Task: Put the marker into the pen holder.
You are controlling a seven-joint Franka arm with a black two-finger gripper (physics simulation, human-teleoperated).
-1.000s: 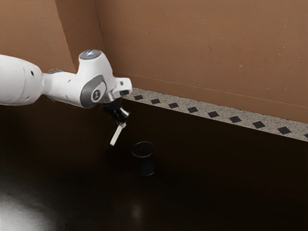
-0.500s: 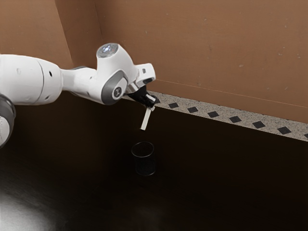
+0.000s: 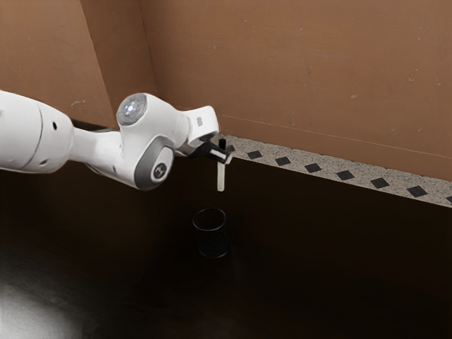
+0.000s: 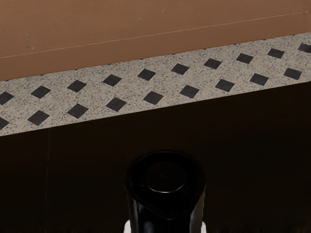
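Here the marker (image 3: 221,178) hangs upright in the hand (image 3: 222,155).

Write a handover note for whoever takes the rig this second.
Gripper: shut on the marker, holding it near its black upper end.
Marker: roughly upright in the air, pale end down, its tip above the rim in the exterior view and a little toward that view's right.
Pen holder: upright on the dark table, open end up.
Done: marker grasped and lifted.
Left: line it up over the opening, lower it in, release, back off. I can't tell how well it is lined up in depth, so check before lowering.
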